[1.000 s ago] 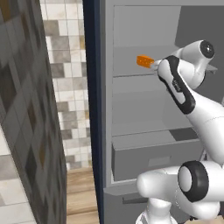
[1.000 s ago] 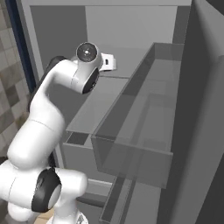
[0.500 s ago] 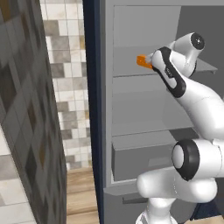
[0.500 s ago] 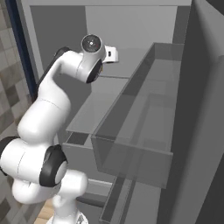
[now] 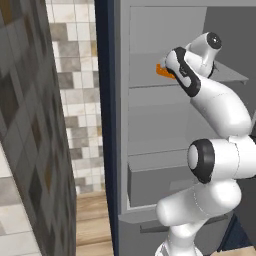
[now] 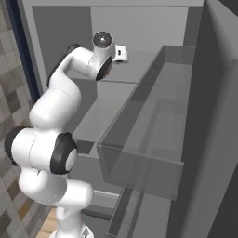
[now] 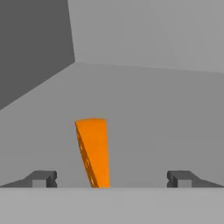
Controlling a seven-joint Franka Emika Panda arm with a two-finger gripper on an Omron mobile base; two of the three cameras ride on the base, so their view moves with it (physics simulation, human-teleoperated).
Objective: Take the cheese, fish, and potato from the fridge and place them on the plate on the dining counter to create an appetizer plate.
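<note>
the gripper (image 7: 111, 179) stands wide apart, holding nothing, just before the cheese (image 7: 93, 151) on a fridge (image 5: 150, 115) shelf.

Robot arm (image 5: 215, 107): big, white, smooth, shiny, made of fat round tube parts joined end to end. Dark, near-black rings and caps sit at the joints. One round white cap (image 5: 201, 160) is mid-arm, w/ a thin dark band round it. A long dark strip (image 5: 181, 72) runs along the upper part next to the fridge shelf (image 5: 150, 82). Top joint has a small dark round cap (image 6: 102, 39) w/ a paler ring. A little white boxy bit (image 6: 121, 53) sticks out beside that cap, w/ a dark spot on it. Gripper (image 7: 112, 179): two small dark grey fingertips (image 7: 41, 178), blocky, flat on top. No cables or screws to be seen.
</note>
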